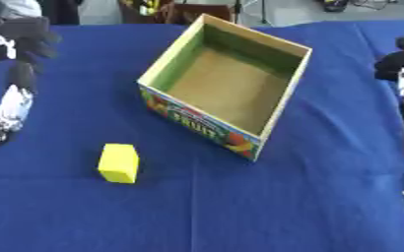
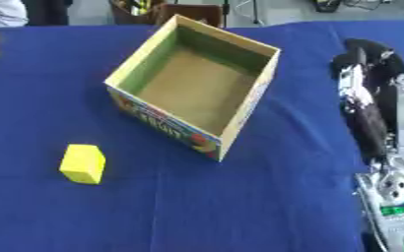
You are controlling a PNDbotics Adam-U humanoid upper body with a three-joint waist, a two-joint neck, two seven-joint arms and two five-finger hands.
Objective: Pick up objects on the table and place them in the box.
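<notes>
Box (image 1: 227,81) open and empty on my blue bench (image 1: 240,211), yellow block (image 1: 118,163) lying just beside its near-left corner and unpicked, left hand (image 1: 20,42) and right hand (image 2: 365,81) well apart from it, finger states I cannot tell.

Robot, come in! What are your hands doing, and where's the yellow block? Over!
Left hand and right hand up at the sides, holding nothing. Yellow block on the blue cloth, left of the box. Box empty. Nothing between them.
</notes>
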